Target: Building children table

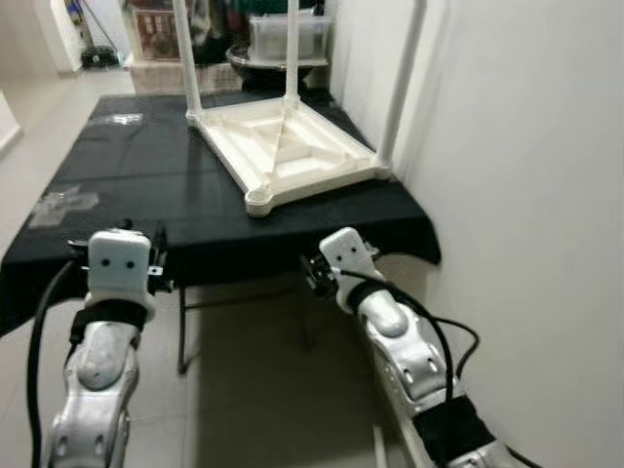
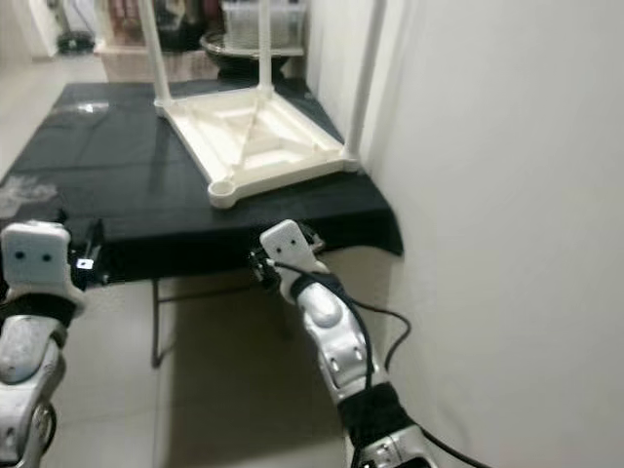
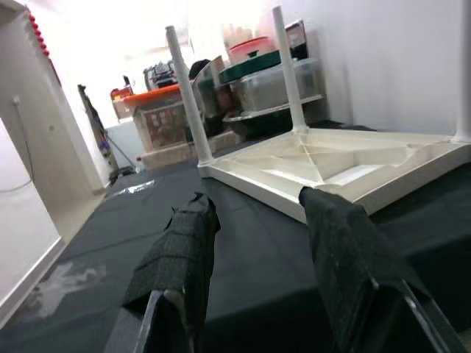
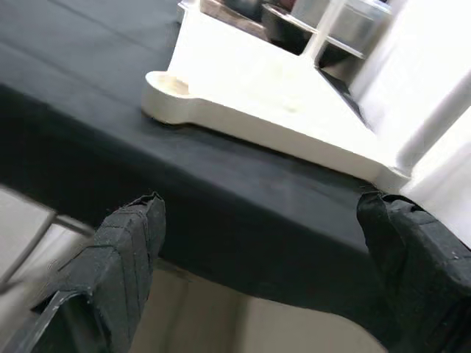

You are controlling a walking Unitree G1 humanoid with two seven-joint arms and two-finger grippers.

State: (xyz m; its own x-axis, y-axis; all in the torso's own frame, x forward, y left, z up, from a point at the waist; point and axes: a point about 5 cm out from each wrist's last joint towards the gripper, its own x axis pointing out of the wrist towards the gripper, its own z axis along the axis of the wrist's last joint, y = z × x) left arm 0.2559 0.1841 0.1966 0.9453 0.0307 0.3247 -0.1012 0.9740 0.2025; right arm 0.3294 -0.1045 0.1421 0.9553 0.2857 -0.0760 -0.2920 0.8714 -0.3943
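Note:
A white children's table (image 1: 283, 146) lies upside down on a black-clothed work table (image 1: 127, 175). Three white legs stand up from its corners: the back left leg (image 1: 185, 58), the middle leg (image 1: 292, 49) and the right leg (image 1: 403, 78). The near corner has an empty round socket (image 1: 258, 202), which the right wrist view also catches (image 4: 168, 84). My left gripper (image 3: 257, 202) is open at the cloth's front edge, left of the white table. Just in front of the front edge, above table height and right of the socket, my right gripper (image 4: 261, 202) is open too. Nothing is between either pair of fingers.
A white wall (image 1: 526, 195) runs close along the right side. Behind the work table stand shelves with plastic bins (image 1: 288, 34). A grey tape patch (image 1: 63, 205) sits on the cloth at the left. Metal table legs (image 1: 182, 331) and tiled floor lie below.

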